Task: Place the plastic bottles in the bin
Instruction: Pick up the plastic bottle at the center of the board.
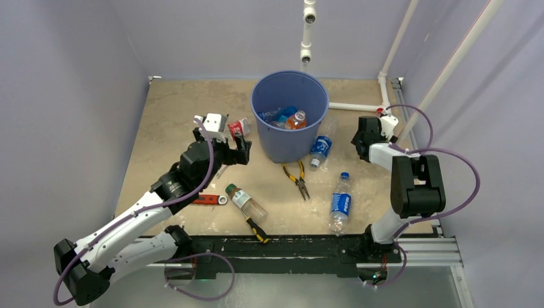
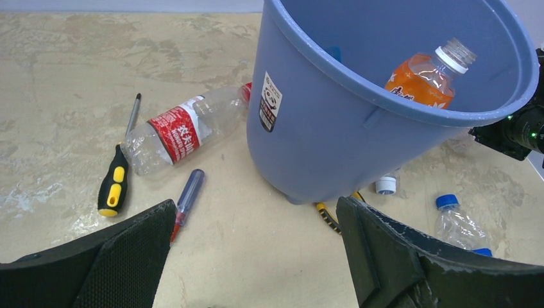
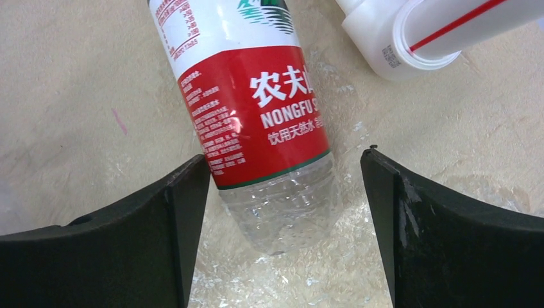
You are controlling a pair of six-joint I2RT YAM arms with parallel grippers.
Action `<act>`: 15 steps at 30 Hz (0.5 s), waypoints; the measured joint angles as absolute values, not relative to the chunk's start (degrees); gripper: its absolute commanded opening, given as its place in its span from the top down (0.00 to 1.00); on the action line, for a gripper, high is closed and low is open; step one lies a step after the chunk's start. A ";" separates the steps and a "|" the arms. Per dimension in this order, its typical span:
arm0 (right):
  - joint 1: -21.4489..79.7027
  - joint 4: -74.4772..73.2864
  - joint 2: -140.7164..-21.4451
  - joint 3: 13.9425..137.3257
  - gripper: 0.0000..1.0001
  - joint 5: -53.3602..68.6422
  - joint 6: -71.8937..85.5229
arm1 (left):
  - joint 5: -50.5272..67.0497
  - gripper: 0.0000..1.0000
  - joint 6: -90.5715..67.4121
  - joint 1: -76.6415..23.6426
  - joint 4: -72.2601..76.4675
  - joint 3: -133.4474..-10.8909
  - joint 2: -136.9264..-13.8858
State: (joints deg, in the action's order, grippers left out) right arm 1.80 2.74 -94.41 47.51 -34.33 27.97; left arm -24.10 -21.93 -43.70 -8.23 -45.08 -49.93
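From above, I am seeing the bin (image 1: 287,115) standing upright at the far middle of the table (image 1: 167,122), with some bottles already inside. The left gripper (image 1: 238,146) is hanging just left of the bin and the right gripper (image 1: 360,138) is to its right. From here I cannot tell how wide either claw stands. More bottles are lying in front of the bin, near the pliers (image 1: 298,179), so I judge the job part done.

Through the left wrist camera, the claw is spread wide and holding nothing. A red-labelled bottle (image 2: 183,131) is lying on its side, its neck end against the bin wall, with a yellow-handled screwdriver (image 2: 114,186) just beside it. When I am going for that one, I am planning to straddle the label and stay off the tools.

Through the right wrist camera, the claw is spread on either side of the Nongfu bottle (image 3: 256,115), which is lying flat on the table. The left-hand finger (image 3: 186,218) is almost at the label, and there is a gap on the other side. Nothing is pinched yet. A white pipe fitting (image 3: 410,38) is sitting near the far end. I am judging this grasp to be the step in hand. I would shift so the bottle sits midway between the fingers, then squeeze gently, since thin plastic is likely to buckle and slip. After that I would lift clear of the fitting before swinging over the rim.
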 measured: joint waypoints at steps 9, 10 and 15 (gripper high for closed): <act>1.69 2.52 -95.83 49.01 0.23 -34.04 28.12 | -24.10 0.05 -21.93 -43.90 -8.29 -45.08 -50.28; 1.65 2.68 -96.12 49.06 0.26 -33.74 28.10 | -24.10 0.05 -21.93 -43.90 -8.27 -45.08 -50.28; 1.52 2.72 -96.40 49.08 0.44 -32.73 28.10 | -24.10 0.05 -21.96 -43.90 -8.29 -45.08 -50.46</act>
